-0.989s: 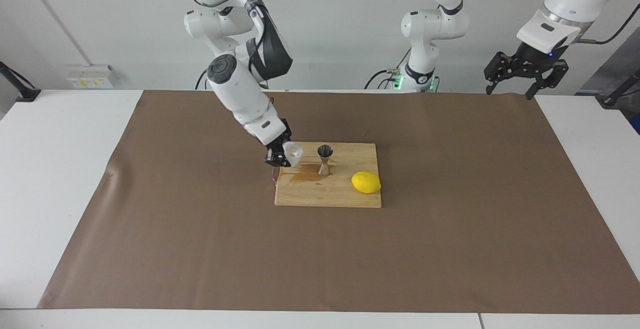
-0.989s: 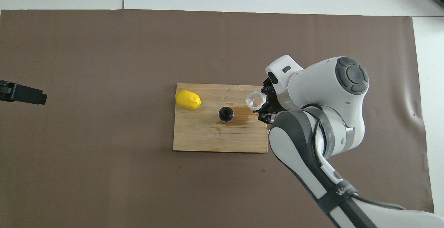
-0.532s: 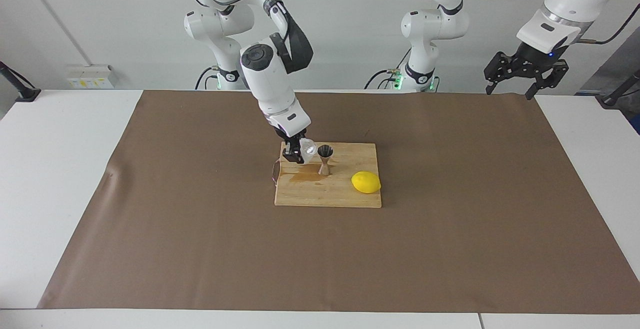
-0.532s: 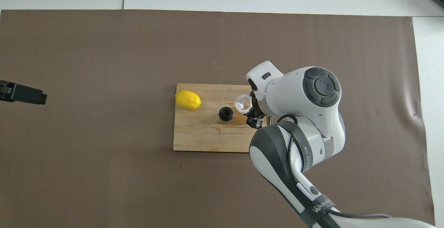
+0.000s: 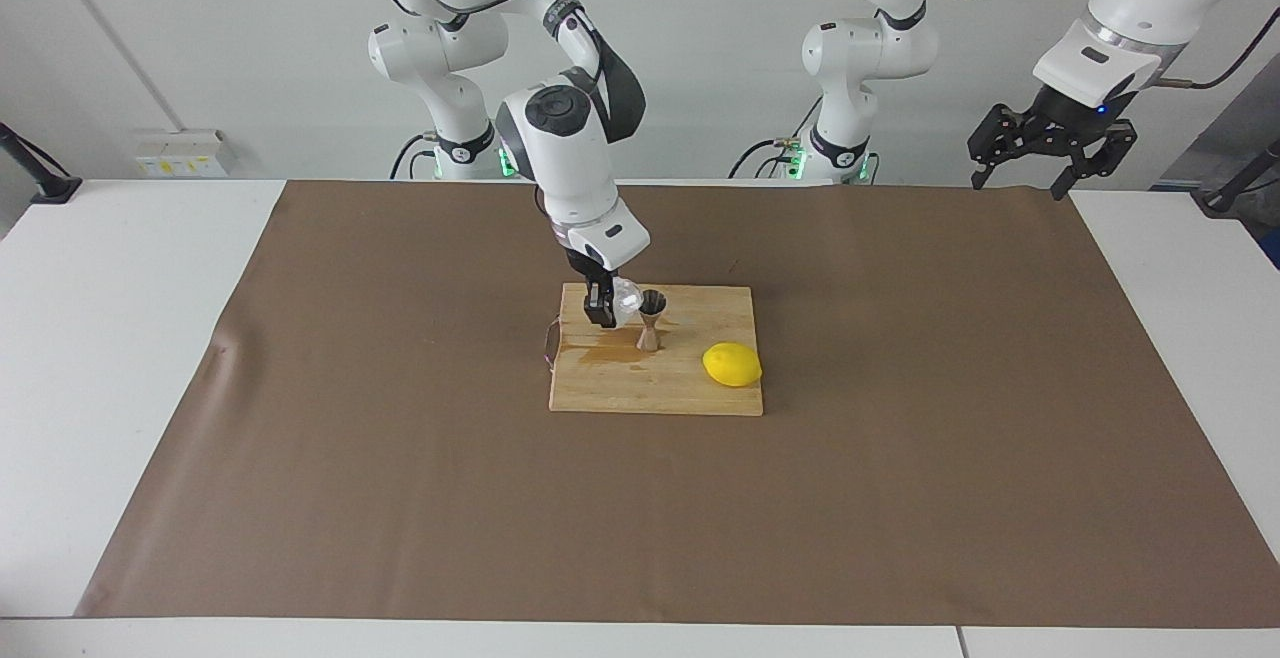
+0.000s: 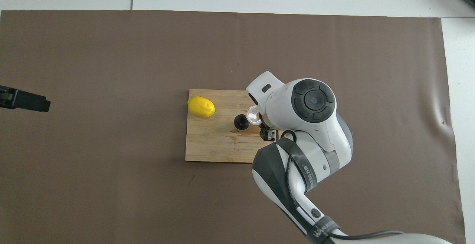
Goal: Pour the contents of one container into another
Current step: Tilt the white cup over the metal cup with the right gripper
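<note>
Your right gripper [image 5: 607, 306] grips the clear cup [image 5: 627, 298], tilted at the jigger [image 5: 650, 319] rim on the wet board [image 5: 655, 388]. Left gripper [image 5: 1050, 143] waits, fingers spread.

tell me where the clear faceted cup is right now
The small clear faceted cup is held tilted in the right claw over the wooden cutting board, right beside the rim of the shiny steel hourglass jigger.

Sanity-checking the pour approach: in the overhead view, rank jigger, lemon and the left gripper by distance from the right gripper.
From the right gripper:
1. jigger, beside it on the board.
2. lemon, at the board's end toward the left arm.
3. left gripper, waiting at the table's edge.
</note>
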Controlling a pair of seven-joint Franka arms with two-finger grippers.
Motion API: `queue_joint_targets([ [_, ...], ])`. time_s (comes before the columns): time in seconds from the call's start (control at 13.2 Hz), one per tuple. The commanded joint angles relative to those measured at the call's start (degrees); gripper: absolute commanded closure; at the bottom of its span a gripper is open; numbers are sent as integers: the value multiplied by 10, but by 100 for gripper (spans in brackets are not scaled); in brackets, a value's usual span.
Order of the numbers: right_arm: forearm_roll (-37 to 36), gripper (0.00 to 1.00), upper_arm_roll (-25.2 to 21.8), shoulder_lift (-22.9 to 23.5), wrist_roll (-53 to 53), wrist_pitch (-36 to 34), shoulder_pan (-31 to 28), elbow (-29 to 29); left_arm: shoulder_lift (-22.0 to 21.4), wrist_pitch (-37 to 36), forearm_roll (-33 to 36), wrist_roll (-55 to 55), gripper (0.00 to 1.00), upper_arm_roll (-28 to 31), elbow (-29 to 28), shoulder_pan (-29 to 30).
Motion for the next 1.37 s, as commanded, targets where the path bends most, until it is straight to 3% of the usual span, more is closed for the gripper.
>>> queue_joint_targets([
  [0.0,-44,61,0,8,12,-31,7,22,1,-4,4,5,0,2,4,-1],
  [1.29,-212,61,6,40,12,-70,58,81,2,-1,4,2,0,2,5,-2],
])
